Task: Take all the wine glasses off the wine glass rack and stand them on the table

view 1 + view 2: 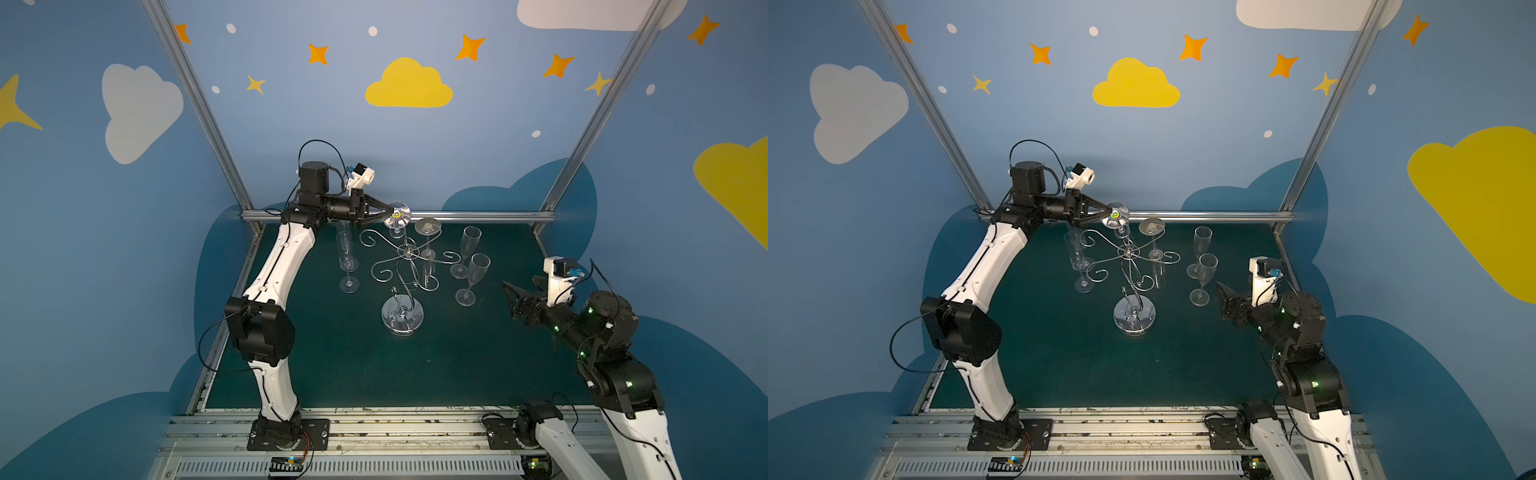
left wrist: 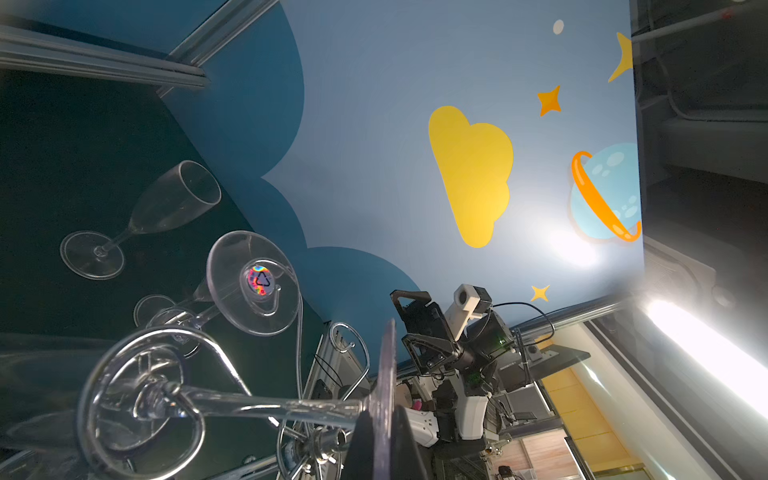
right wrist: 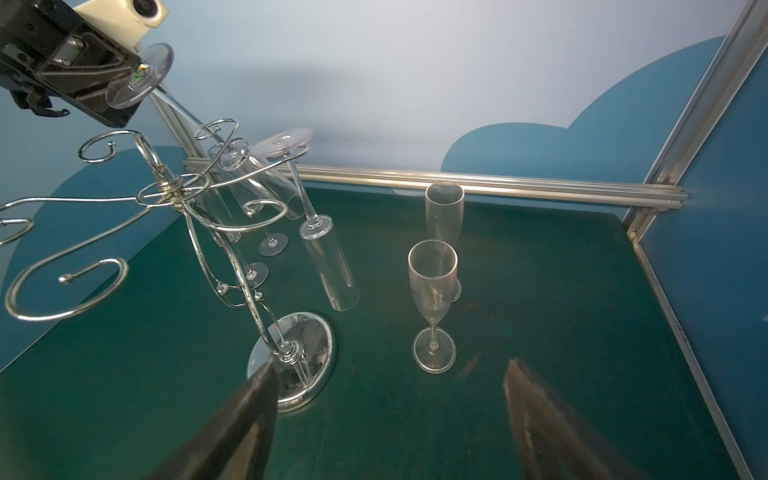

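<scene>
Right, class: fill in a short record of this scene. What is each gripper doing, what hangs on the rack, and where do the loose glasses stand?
left gripper: shut on the foot of the wine glass
wine glass: upside down, tilted, stem through a scroll arm of the wine glass rack, not yet off
right gripper: open, empty, above the table
second hanging glass: foot up on the rack
upright on table, in both top views: pair left of rack, pair right of rack

I have open surface [image 1: 457, 365] in front of the wine glass rack [image 1: 409, 251]. Upright champagne flutes [image 1: 478, 266] block its right side, a second flute pair [image 1: 348, 266] its left, and the rack itself spreads wide between them.
</scene>
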You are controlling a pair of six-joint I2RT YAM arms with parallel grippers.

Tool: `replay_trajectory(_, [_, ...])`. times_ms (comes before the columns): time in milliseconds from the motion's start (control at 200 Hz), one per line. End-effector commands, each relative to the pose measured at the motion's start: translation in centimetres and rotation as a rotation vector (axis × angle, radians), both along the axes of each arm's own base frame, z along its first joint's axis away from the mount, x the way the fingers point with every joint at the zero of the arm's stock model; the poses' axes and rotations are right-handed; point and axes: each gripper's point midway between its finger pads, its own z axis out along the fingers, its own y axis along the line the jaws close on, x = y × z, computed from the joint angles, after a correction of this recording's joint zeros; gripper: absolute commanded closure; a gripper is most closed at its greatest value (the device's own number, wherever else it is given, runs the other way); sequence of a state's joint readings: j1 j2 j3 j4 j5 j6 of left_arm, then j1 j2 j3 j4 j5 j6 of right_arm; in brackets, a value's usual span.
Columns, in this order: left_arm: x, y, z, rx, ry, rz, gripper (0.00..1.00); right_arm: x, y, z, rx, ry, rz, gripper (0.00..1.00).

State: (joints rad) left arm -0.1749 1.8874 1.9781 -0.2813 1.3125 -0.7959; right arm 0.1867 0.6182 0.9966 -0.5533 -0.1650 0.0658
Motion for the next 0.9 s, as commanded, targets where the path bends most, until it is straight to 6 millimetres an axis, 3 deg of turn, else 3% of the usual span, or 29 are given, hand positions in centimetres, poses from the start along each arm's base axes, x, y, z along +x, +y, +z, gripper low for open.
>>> replay_trajectory(0, [-1.0,0.7,1.7,-0.017,-0.061,-0.007,0.97,-0.5,-0.3,0.9,-0.007,-0.02,-0.011,0.16])
replay_trajectory(496, [-2.8,0.8,0.9,-0.019,-0.043,-0.029,0.97,-0.3,-0.3,0.4,-0.011,-0.01,-0.008,0.16])
replay_trajectory(891, [-2.6,3.4,1.3,-0.01,-0.04,0.066,0.97,-0.5,-0.4,0.3,-0.014,-0.015,-0.01,0.16])
